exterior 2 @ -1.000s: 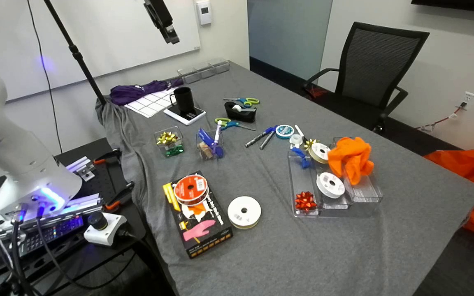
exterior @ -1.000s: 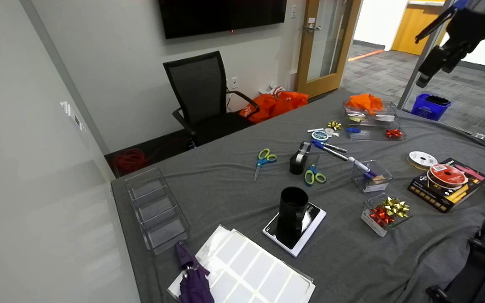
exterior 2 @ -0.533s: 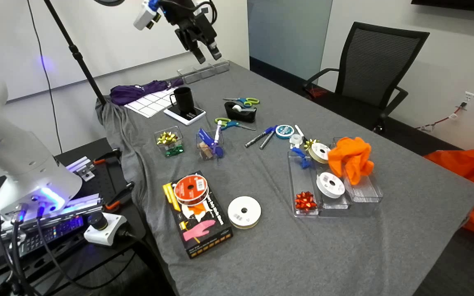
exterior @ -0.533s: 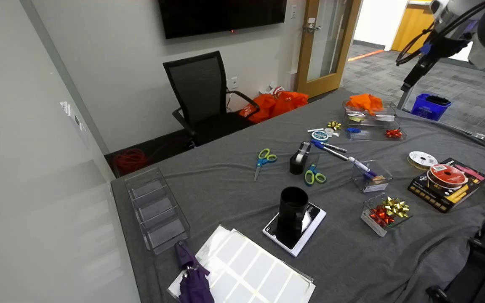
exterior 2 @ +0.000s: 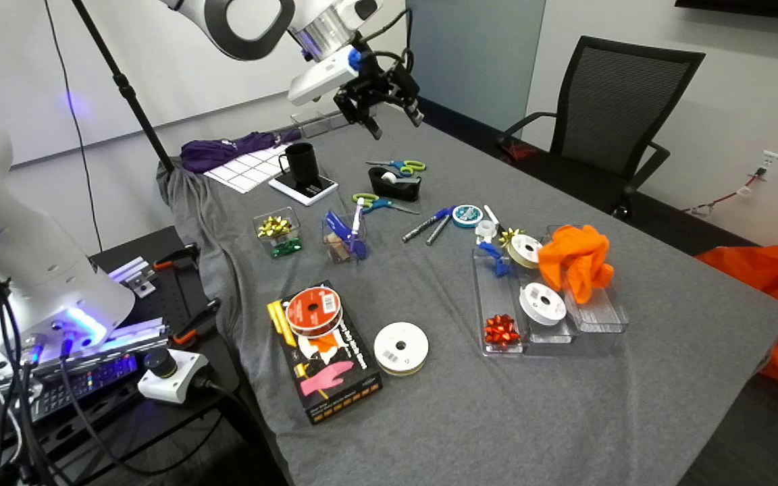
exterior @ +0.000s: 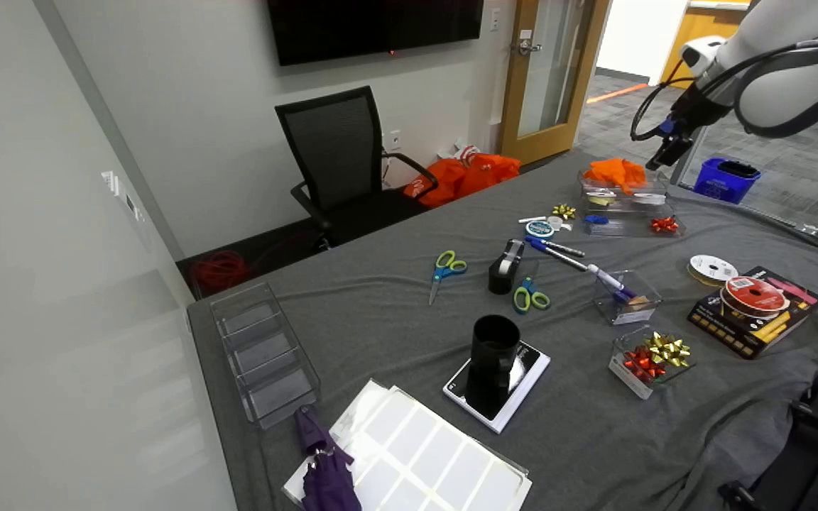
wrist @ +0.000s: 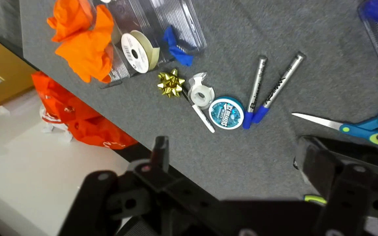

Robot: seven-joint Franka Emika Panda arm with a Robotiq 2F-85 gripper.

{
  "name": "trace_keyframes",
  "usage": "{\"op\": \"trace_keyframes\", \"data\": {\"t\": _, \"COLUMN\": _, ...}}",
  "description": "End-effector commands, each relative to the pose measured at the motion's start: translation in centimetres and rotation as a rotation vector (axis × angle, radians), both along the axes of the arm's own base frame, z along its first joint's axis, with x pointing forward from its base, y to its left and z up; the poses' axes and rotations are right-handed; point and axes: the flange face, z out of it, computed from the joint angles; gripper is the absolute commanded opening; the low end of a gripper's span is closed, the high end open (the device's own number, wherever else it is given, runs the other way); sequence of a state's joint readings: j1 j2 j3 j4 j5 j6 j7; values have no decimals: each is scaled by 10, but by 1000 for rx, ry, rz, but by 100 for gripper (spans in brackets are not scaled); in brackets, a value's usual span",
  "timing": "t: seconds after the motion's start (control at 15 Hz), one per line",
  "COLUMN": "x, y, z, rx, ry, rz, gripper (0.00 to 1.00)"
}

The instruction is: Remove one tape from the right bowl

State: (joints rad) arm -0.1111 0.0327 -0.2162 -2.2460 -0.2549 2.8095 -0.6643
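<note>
Gripper [exterior 2: 397, 125] hanging well above the grey cloth-covered table [exterior 2: 632, 405], its 2 black fingers [wrist: 161, 152] parted wide and nothing caught between them! So I'd call the task barely begun: 0 tapes in hand, and the reach, the pinch, the lift-out and the set-down all left to do. Right behind the gripper, the white jointed arm [exterior: 799, 92] leans out over the table, wrist tipped, fingertips slanting downward. Below those fingers, partly masked in the wrist view, sits a black plastic tape dispenser [exterior 2: 396, 192]. Farther out, a small translucent ring of tape [wrist: 202, 88] lies on the table beside a round teal-and-white mint tin [wrist: 225, 113]. And farthest from the fingertips, well apart, the likely prize: a flat white ring-shaped spool [exterior 2: 554, 307] tilted in clear plastic trays [exterior 2: 497, 297], a cream-edged white spool [wrist: 141, 54] near it, crumpled bright orange cloth [exterior 2: 575, 260] draped alongside. No bowl shows in any view, so those trays are my best guess for the right bowl, and I can't tell for sure which tape is meant.
</note>
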Motion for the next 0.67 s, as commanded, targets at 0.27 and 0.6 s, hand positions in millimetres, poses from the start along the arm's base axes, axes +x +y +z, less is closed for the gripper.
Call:
{"op": "trace_keyframes", "data": {"t": 0.27, "x": 7, "y": -1, "z": -3, "rx": -17, "ry": -2, "rz": 25, "gripper": 100}}
{"op": "trace_keyframes", "data": {"t": 0.6, "x": 17, "y": -6, "z": -40, "rx": -17, "ry": -33, "rz": 44, "gripper": 100}}
